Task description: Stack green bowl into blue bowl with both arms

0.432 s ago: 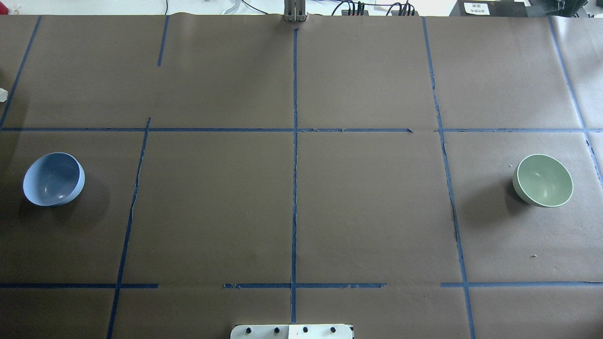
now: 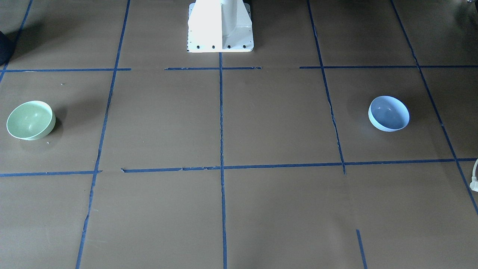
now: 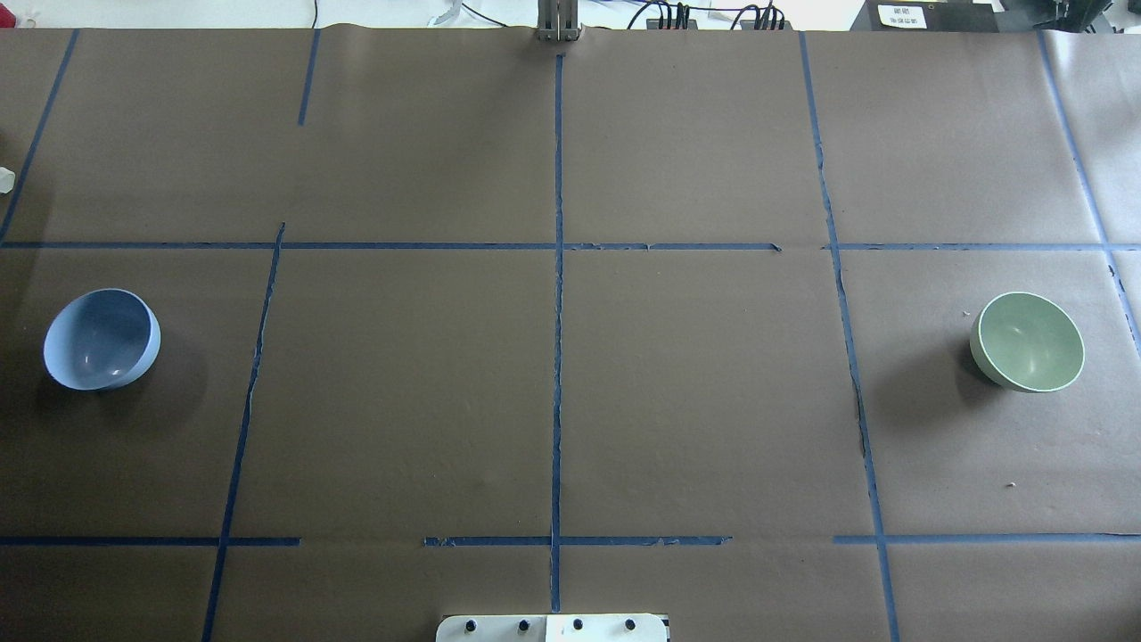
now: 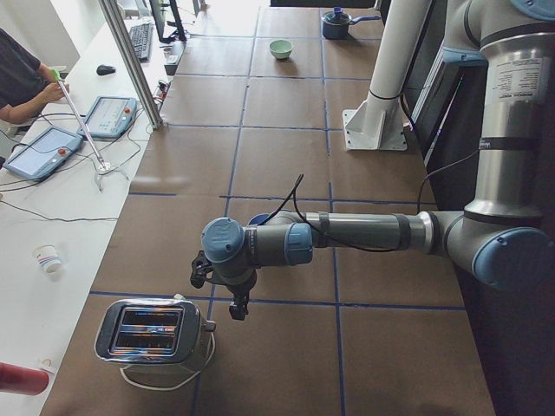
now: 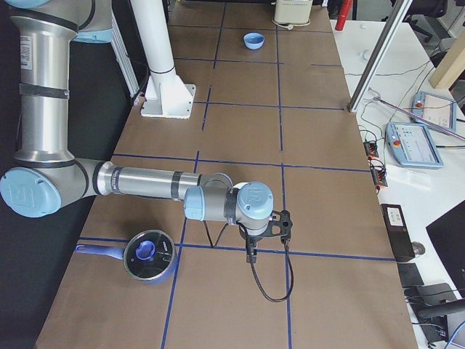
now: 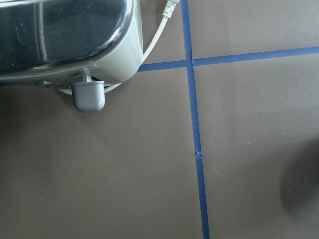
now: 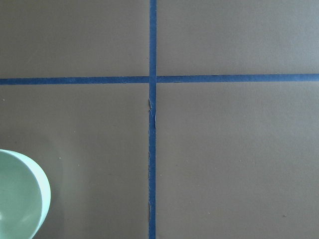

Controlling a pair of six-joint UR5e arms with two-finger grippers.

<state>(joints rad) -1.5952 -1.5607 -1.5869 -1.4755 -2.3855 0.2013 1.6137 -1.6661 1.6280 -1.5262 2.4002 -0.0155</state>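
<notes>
The blue bowl (image 3: 102, 339) stands upright at the table's left and shows in the front-facing view (image 2: 388, 113) and far off in the exterior right view (image 5: 253, 40). The green bowl (image 3: 1027, 341) stands upright at the table's right, also in the front-facing view (image 2: 30, 120) and the exterior left view (image 4: 280, 48). Its rim shows at the lower left of the right wrist view (image 7: 20, 196). The left gripper (image 4: 234, 305) hangs near the toaster. The right gripper (image 5: 251, 251) hangs over the table near a pot. Both show only in side views, and both are open.
A chrome toaster (image 4: 152, 334) with a white cord stands beyond the blue bowl, close in the left wrist view (image 6: 65, 40). A dark lidded pot (image 5: 147, 256) stands beyond the green bowl. The white pedestal base (image 2: 220, 26) is at the robot's side. Blue tape lines cross the brown table.
</notes>
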